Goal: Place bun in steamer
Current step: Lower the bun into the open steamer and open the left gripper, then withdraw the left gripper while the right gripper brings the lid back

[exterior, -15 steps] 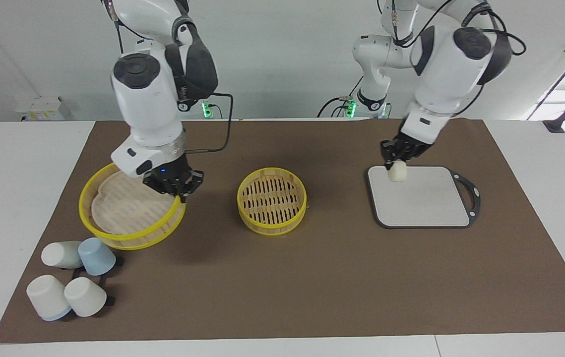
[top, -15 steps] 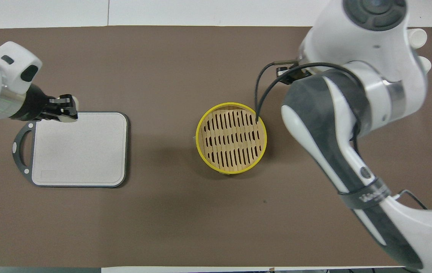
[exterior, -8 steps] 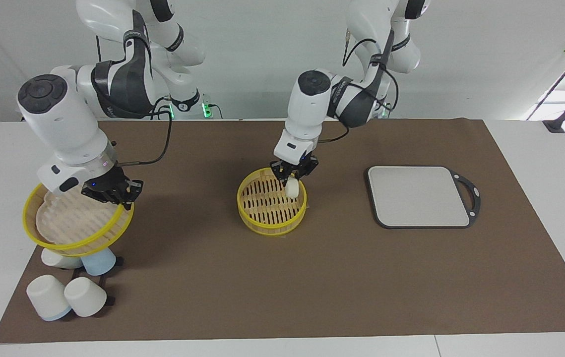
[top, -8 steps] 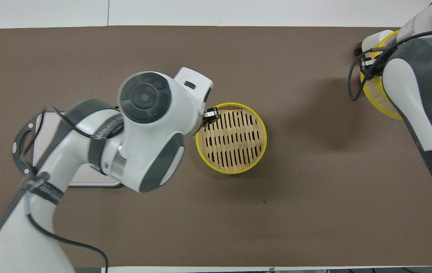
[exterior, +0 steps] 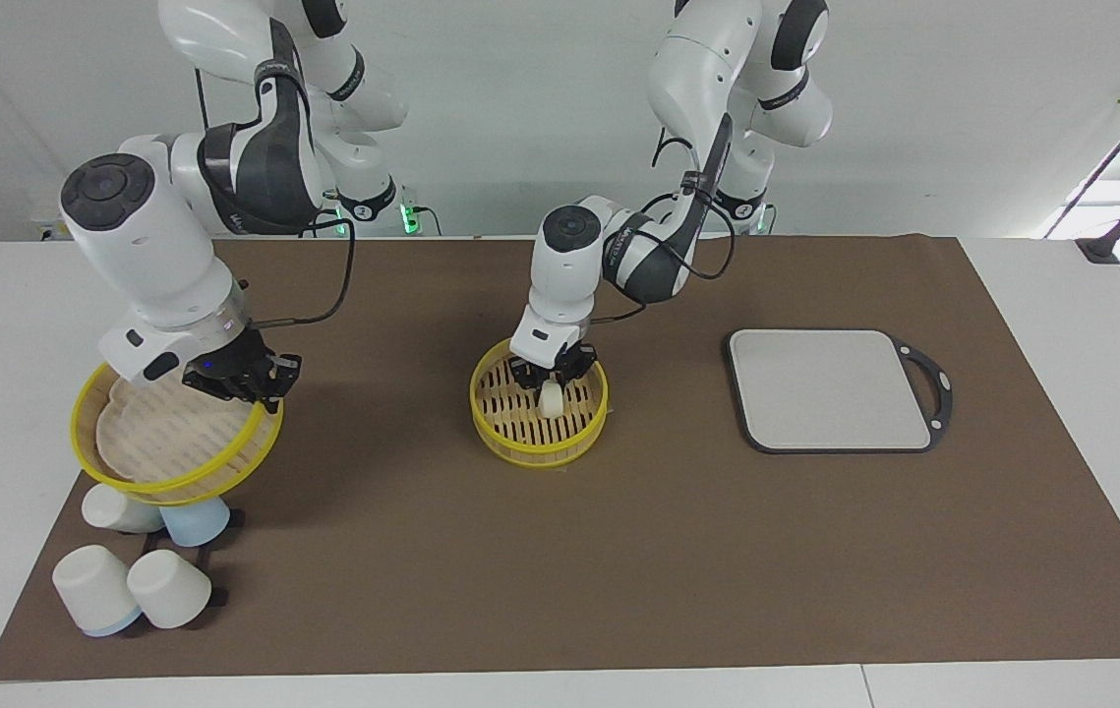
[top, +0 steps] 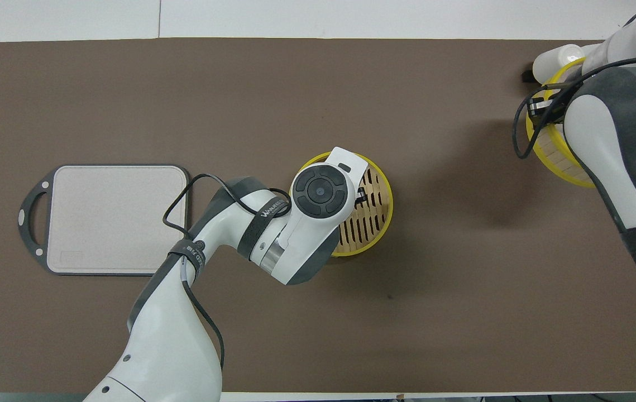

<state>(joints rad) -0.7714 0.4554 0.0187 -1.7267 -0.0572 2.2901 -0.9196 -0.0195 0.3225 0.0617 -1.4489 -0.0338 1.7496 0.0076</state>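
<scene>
Fingers of the left gripper (exterior: 550, 382): letting go of the bun (exterior: 551, 399), a cream-white stub of dough upright inside the lower steamer tier (exterior: 492, 418), low over its slatted floor; contact with the slats cannot be told. In the overhead view the left arm's wrist covers the bun.

Lower steamer tier: round, yellow rim, pale slatted floor, standing on the brown mat (exterior: 618, 551) at mid-table.

Fingers of the right gripper (exterior: 243, 386): clamped on the rim of the upper steamer tier (exterior: 117, 467), which carries a whitish liner. Tier held tilted in the air over the cups at the right arm's end of the table, well apart from the lower tier.

Cups (exterior: 132, 580): four, white and pale blue, lying and standing on a black rack; two partly hidden under the raised tier.

Cutting board (exterior: 830, 388): flat grey, black rim and handle, at the left arm's end of the table, handle pointing away from the steamer.
</scene>
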